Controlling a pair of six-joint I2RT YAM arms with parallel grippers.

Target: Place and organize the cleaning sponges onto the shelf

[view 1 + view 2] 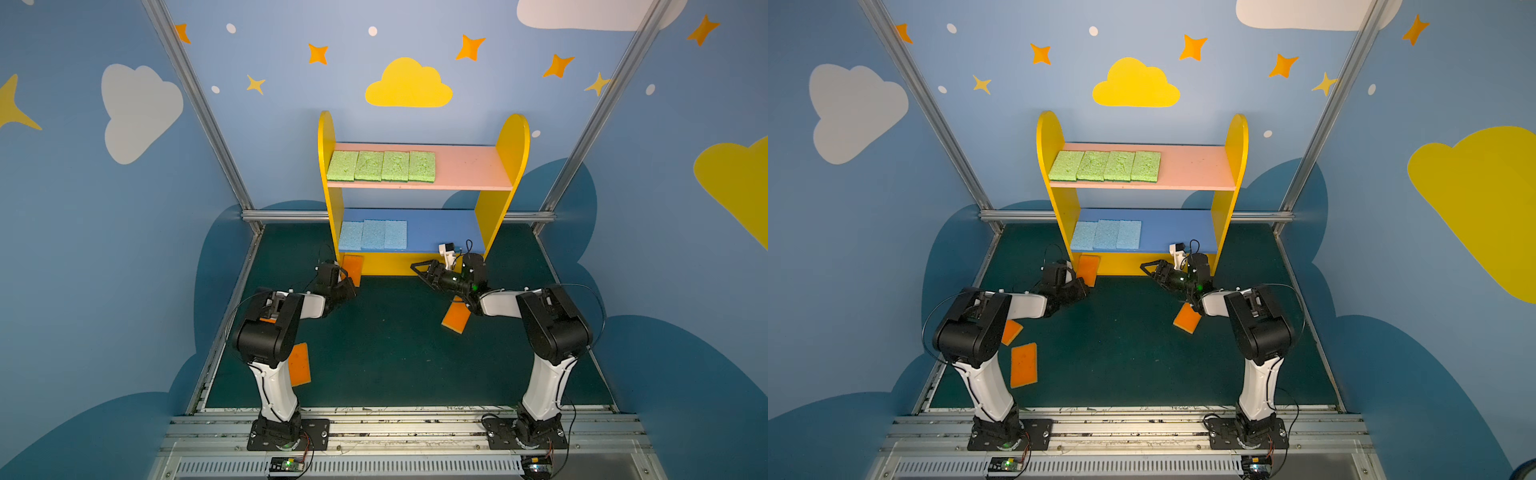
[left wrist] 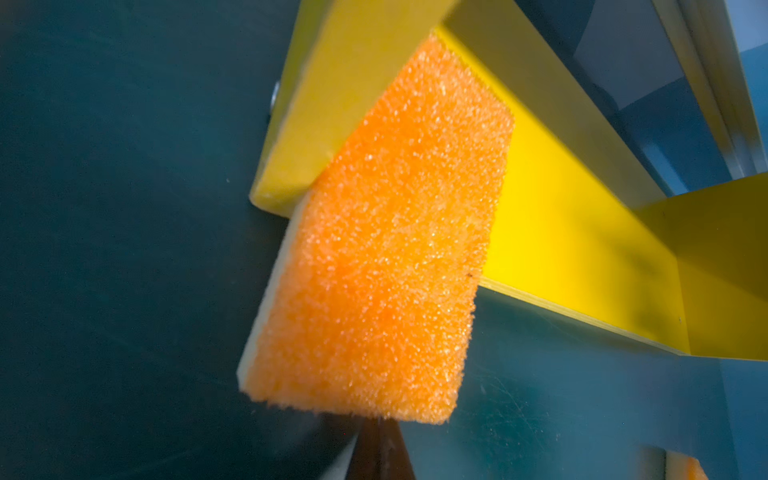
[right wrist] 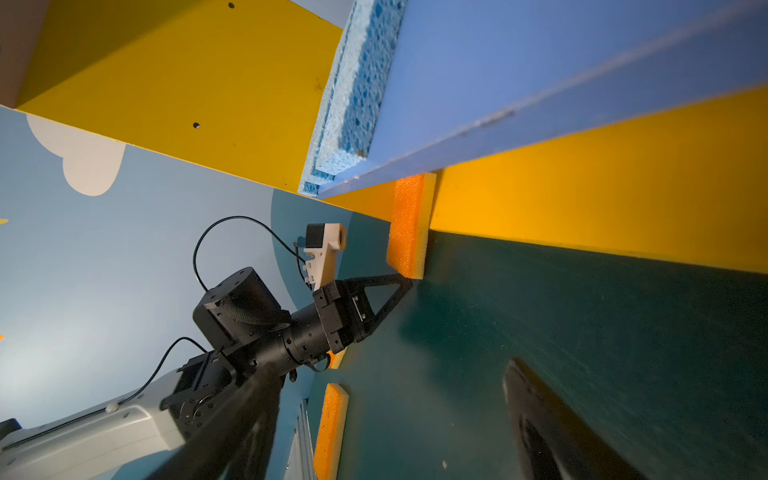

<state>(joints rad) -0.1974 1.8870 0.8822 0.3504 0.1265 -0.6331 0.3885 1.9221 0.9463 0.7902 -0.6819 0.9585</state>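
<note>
The shelf point(image 1: 511, 141) point(image 1: 1235, 141) stands at the back. Several green cleaning sponges point(image 1: 381, 166) lie in a row on its pink board. Three blue ones point(image 1: 373, 235) point(image 3: 357, 95) lie on its blue board. An orange sponge point(image 1: 353, 266) point(image 2: 374, 249) point(image 3: 409, 226) sits tilted at the left end of the yellow base, its near end out over the floor. My left gripper point(image 1: 347, 286) point(image 2: 378, 432) is shut, its tips against that near edge. My right gripper point(image 1: 417, 270) point(image 3: 390, 374) hangs open and empty before the shelf's right part.
Three more orange sponges lie on the green floor: one point(image 1: 456, 318) under my right arm, one point(image 1: 1024, 365) beside my left arm, one point(image 1: 1011, 331) half hidden by that arm. Blue walls and metal posts point(image 1: 208, 124) close in the sides.
</note>
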